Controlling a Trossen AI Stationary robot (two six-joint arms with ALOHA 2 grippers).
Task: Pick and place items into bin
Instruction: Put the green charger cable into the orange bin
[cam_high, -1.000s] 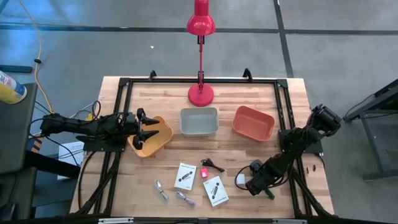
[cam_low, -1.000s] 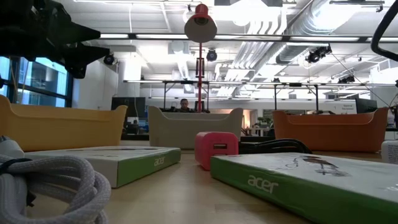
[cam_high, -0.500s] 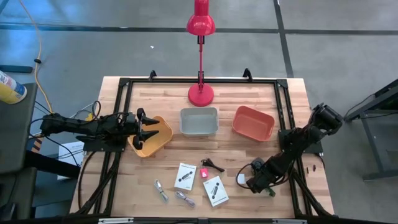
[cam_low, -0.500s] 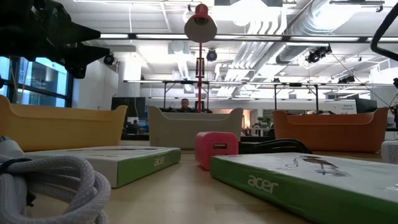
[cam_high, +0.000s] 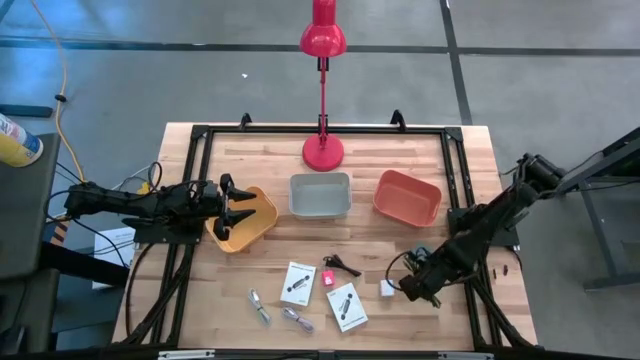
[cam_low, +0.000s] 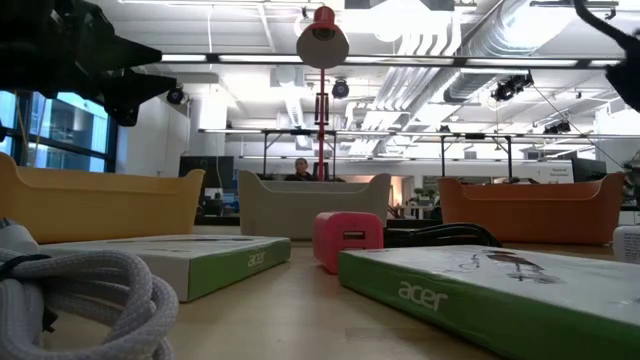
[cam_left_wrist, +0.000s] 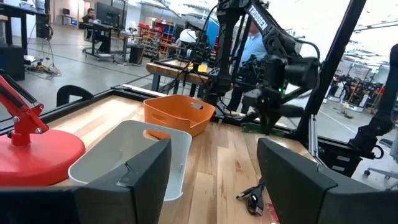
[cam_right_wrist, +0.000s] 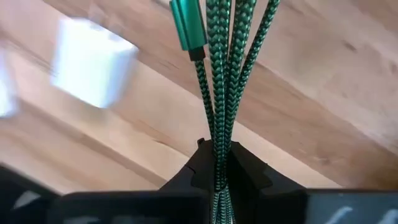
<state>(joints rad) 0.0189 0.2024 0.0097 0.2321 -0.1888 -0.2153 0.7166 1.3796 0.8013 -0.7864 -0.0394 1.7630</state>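
My right gripper (cam_high: 416, 284) hangs above the table's near right part, shut on a bundle of green braided cable (cam_right_wrist: 219, 93), the green item, whose green plug (cam_right_wrist: 188, 25) dangles below. A white cube (cam_high: 387, 288) lies on the wood just left of it. Two white boxes with green sides, a pink cube (cam_high: 327, 279), a black cable (cam_high: 343, 264) and silvery bits (cam_high: 260, 305) lie flat at the near middle. My left gripper (cam_high: 236, 206) waits open and level over the yellow bin (cam_high: 256, 222). My right gripper pinches several strands of the green cable (cam_right_wrist: 216, 146) together between its two fingers (cam_right_wrist: 249, 171). The fingers come from above, pointing almost straight down. The strands hang below them, clear of the table, with the plug end loose.
A grey bin (cam_high: 320, 195) and an orange bin (cam_high: 407, 197) stand side by side at the far middle, with a red lamp (cam_high: 323, 150) behind them. A black frame (cam_high: 455, 180) runs round the table top. Bare wood lies between the bins and the items.
My right gripper has risen and drawn slightly toward the table's far edge. The green cable, which lay on the wood by the near right edge, has come up with it and now hangs clear. The white cube has stayed in place.
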